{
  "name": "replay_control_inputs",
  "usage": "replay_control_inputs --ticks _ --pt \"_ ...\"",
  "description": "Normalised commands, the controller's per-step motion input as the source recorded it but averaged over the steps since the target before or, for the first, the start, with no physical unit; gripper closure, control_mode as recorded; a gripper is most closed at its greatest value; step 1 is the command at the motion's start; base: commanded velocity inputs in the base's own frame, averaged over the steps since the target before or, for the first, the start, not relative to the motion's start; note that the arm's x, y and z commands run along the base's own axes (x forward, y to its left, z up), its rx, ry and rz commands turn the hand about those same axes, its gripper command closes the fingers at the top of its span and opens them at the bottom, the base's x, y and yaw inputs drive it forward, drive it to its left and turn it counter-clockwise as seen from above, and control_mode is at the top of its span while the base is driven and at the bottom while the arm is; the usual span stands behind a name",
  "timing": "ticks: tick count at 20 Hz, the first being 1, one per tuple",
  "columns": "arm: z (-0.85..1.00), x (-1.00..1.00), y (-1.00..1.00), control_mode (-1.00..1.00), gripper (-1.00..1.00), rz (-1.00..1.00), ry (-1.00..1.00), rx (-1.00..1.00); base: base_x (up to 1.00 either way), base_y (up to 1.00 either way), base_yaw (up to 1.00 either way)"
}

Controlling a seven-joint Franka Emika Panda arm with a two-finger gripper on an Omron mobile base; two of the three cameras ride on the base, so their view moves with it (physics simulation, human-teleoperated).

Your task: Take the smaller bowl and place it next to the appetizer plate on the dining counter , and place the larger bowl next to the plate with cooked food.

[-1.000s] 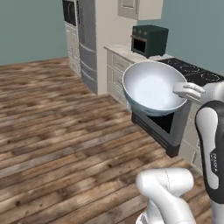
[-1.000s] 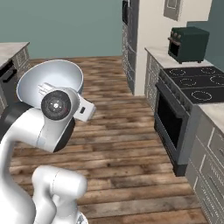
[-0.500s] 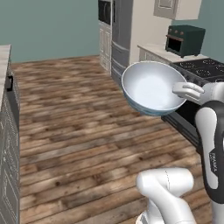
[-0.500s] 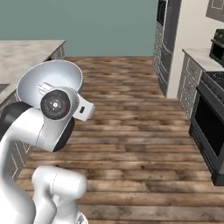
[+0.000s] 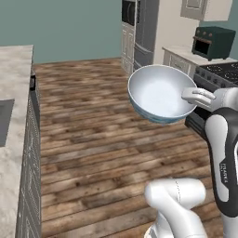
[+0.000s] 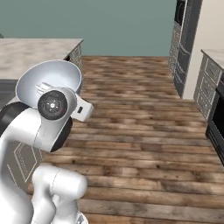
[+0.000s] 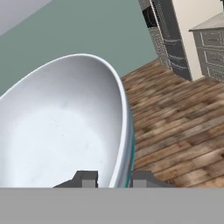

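The larger bowl [image 5: 160, 95], glossy white inside with a light blue outside, hangs tilted in the air in front of the arm, over the wooden floor. My gripper [image 5: 189, 95] is shut on its right rim. From the right base view the bowl [image 6: 51, 75] rises behind the wrist. In the hand view the bowl [image 7: 57, 131] stands tilted, its white inside open to the camera, its rim pinched between the two fingertips of the gripper [image 7: 114, 178]. The smaller bowl, the appetizer plate and the plate with cooked food are out of view.
A beige marble-look counter [image 5: 14, 88] with grey fronts runs along the left, also visible as the counter [image 6: 35, 48]; I cannot tell whether it is the dining counter. A black stove [image 5: 218, 72], a dark toaster oven [image 5: 213, 42] and a fridge [image 5: 146, 28] stand at the right.
The whole picture has swept sideways as the base turns: stove and cabinets slid right, the beige counter came in at the left. The bowl stays held the same way.
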Motion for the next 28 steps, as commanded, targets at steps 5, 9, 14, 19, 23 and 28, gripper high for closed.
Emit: replay_control_inputs --ticks 5,9,14,19,23,28 --pt "0.00 0.00 0.00 1.00 1.00 0.00 0.00 0.00 0.44 -0.40 0.02" --pt "0.00 0.00 0.00 1.00 1.00 0.00 0.00 0.00 1.00 -0.29 0.00" --pt "0.00 0.00 0.00 1.00 1.00 0.00 0.00 0.00 1.00 -0.17 0.00" --pt "0.00 0.00 0.00 1.00 1.00 0.00 0.00 0.00 1.00 0.00 0.00" --pt "0.00 0.00 0.00 1.00 1.00 0.00 0.00 0.00 1.00 0.00 0.00" --pt "0.00 0.00 0.00 1.00 1.00 0.00 0.00 0.00 1.00 0.00 0.00"
